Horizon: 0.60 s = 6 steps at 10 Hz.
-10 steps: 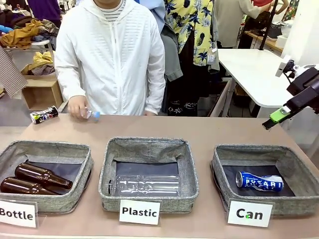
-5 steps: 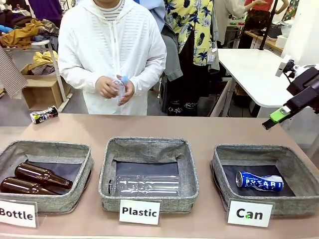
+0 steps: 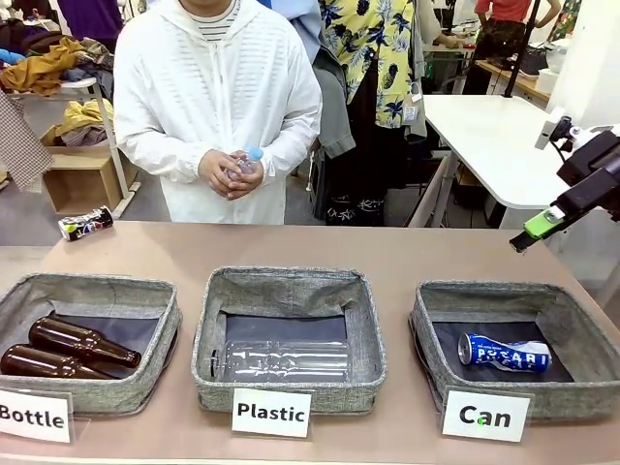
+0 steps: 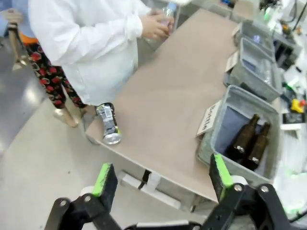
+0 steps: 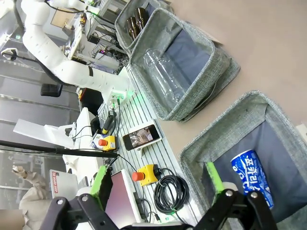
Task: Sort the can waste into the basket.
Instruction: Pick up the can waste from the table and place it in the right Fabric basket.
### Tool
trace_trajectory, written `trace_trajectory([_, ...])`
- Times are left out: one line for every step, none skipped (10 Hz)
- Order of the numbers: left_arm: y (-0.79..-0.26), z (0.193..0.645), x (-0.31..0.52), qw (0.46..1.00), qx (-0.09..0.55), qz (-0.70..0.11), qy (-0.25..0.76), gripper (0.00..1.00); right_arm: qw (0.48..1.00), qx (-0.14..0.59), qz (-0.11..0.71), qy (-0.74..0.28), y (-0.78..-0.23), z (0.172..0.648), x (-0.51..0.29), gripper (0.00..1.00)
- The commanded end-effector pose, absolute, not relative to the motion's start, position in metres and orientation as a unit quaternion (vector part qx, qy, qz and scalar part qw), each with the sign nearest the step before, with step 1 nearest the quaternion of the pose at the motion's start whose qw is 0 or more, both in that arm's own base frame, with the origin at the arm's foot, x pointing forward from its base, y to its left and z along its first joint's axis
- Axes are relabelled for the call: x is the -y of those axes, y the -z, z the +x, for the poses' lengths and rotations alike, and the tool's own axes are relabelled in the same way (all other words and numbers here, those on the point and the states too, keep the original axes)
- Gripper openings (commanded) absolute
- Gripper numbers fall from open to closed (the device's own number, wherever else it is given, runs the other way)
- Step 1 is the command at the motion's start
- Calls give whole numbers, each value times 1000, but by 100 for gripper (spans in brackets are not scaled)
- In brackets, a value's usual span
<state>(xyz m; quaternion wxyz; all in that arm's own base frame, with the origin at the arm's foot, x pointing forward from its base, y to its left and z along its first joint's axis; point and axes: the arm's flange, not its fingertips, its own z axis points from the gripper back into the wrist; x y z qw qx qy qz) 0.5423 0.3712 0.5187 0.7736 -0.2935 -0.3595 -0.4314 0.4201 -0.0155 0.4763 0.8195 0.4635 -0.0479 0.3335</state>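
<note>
Bright, even light; soft shadows cast inside basket (image 3: 494,295). Left wrist view blurred; wrist-view edges distorted.

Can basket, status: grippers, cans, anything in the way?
Left gripper and right gripper open, empty. Blue can in Can basket; dark can on table, far left. Person's hands hold plastic bottle, clear of it.
</note>
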Motion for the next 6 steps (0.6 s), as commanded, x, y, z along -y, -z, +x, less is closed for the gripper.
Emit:
trace_trajectory([-518, 568, -353, 782, 305, -286, 462, 100, 819, 57, 459, -340, -474, 419, 16, 100])
trace_trajectory([-518, 583, -341, 785, 295, -282, 467, 100, 819, 57, 459, -340, -474, 419, 16, 100])
trace_trajectory([-517, 598, -330, 784, 282, -285, 474, 100, 819, 57, 459, -340, -474, 419, 16, 100])
trace_trajectory([-516, 610, -325, 795, 257, -280, 473, 100, 819, 57, 459, -340, -474, 419, 16, 100])
trace_trajectory([-522, 603, -335, 799, 250, -274, 473, 100, 819, 57, 459, -340, -474, 419, 16, 100])
trace_trajectory([-528, 582, -352, 793, 270, -269, 476, 100, 819, 57, 459, -340, -474, 419, 16, 100])
